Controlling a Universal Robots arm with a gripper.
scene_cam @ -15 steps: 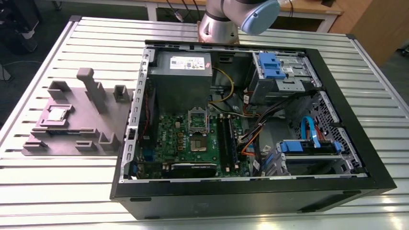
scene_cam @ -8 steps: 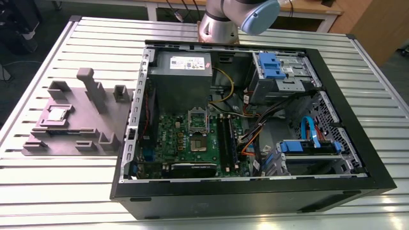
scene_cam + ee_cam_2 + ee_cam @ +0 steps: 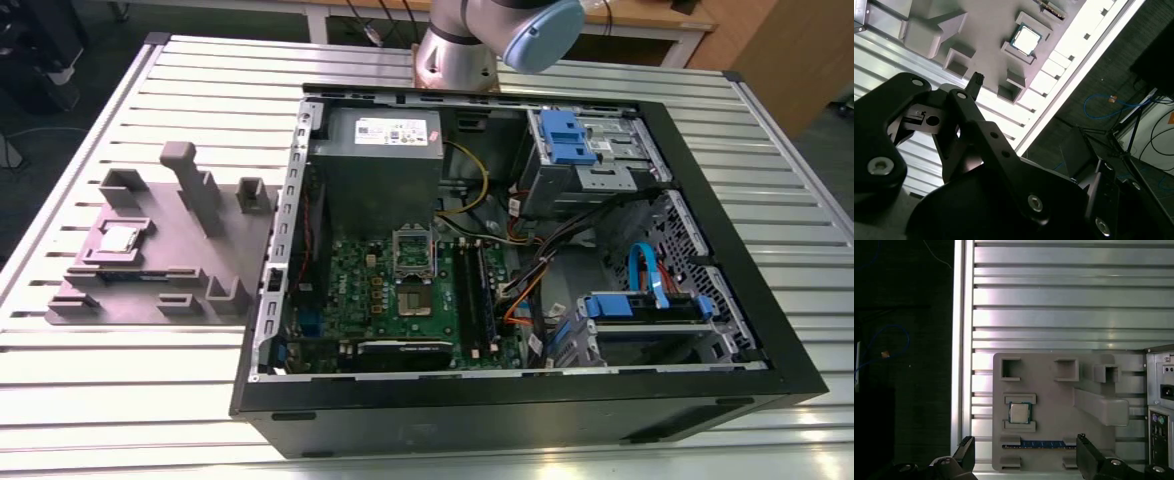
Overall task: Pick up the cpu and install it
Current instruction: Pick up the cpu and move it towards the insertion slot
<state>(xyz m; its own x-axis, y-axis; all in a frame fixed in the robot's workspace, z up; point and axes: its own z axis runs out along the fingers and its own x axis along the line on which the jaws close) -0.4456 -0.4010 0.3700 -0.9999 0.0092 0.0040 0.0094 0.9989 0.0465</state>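
well, the cpu [image 3: 118, 238] lies flat on a grey tray [image 3: 167, 262], in the middle left of the exterior view. its shiny silver top faces up. it sits in a small pocket with a low grey wall on two sides, and tall grey blocks stand on the same tray near it. the tray rests on a table of long metal slats [image 3: 120, 400].

to the right of the tray in the exterior view is a big black computer case [image 3: 534, 415], lying open. inside it are a green board [image 3: 387, 300] with a square socket [image 3: 415, 300], a grey power box [image 3: 380, 150] above the board, and some blue cables [image 3: 647, 270] on the right. the socket has no chip in it. part of the robot arm [image 3: 487, 40] shows at the top middle of that view.

in the first wrist view the gripper [image 3: 1024, 440] has its two black fingers [image 3: 966, 452] spread wide apart - it holds nothing. it hangs over the tray [image 3: 1054, 405] and touches nothing there. the cpu [image 3: 1019, 413] lies on the tray near the gap between the fingers, apart from both. a thin blue stick [image 3: 1039, 444] lies in a slot just beside the chip.

in the second wrist view the cpu [image 3: 1026, 39] shows in its pocket on the tray [image 3: 989, 25] - well apart from the dark gripper parts.
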